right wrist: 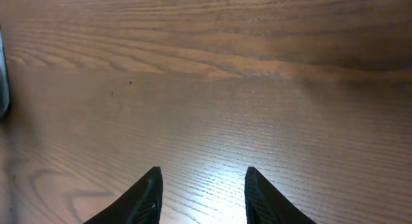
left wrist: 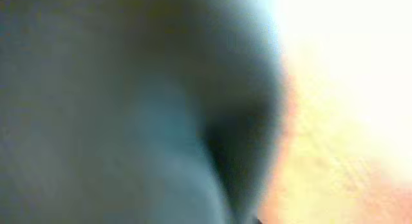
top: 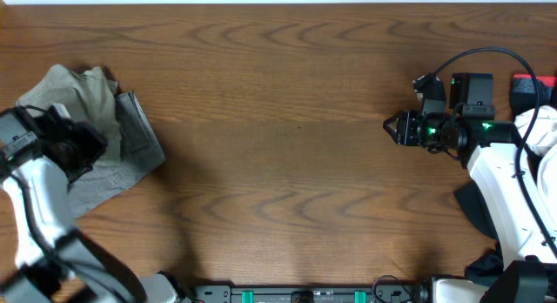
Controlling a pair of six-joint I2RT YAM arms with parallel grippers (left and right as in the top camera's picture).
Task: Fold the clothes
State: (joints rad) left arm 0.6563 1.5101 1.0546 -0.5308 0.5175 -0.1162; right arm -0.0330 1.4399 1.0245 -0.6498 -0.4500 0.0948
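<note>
The clothes lie in a crumpled heap at the table's far left. Khaki-beige shorts are on top, and a darker grey piece lies folded along their right side. My left gripper is moving above this heap. Its fingers are hidden, and blurred dark grey cloth fills most of the left wrist view right up against the lens. The jaws are shut on the cloth. My right gripper hovers at the right over bare wood, far from the heap. It is open, with nothing between the two black fingertips.
A red and black object sits at the right edge behind the right arm. A dark piece lies by that arm's base. A black rail runs along the front edge. The wooden table stretches between the arms.
</note>
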